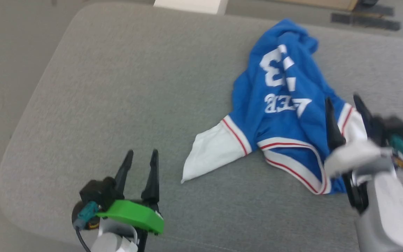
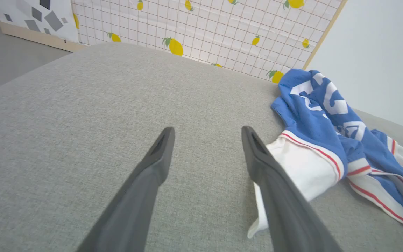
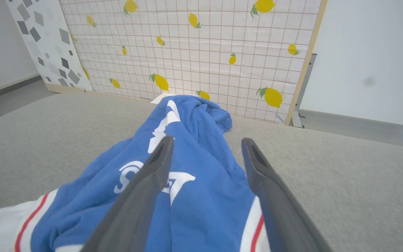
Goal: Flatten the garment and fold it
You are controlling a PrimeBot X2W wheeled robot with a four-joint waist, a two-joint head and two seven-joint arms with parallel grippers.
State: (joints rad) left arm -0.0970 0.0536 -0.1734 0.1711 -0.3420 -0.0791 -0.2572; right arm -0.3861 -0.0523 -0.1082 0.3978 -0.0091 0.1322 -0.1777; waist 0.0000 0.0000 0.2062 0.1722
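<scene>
The garment lies crumpled on the right half of the grey pad, with its top fold near the far edge. One white sleeve lies flat and points toward the left gripper. That gripper's fingers stand wide over open pad, which runs left to the rounded corner. The right gripper stands wide over the garment's right striped edge, gripping nothing.
</scene>
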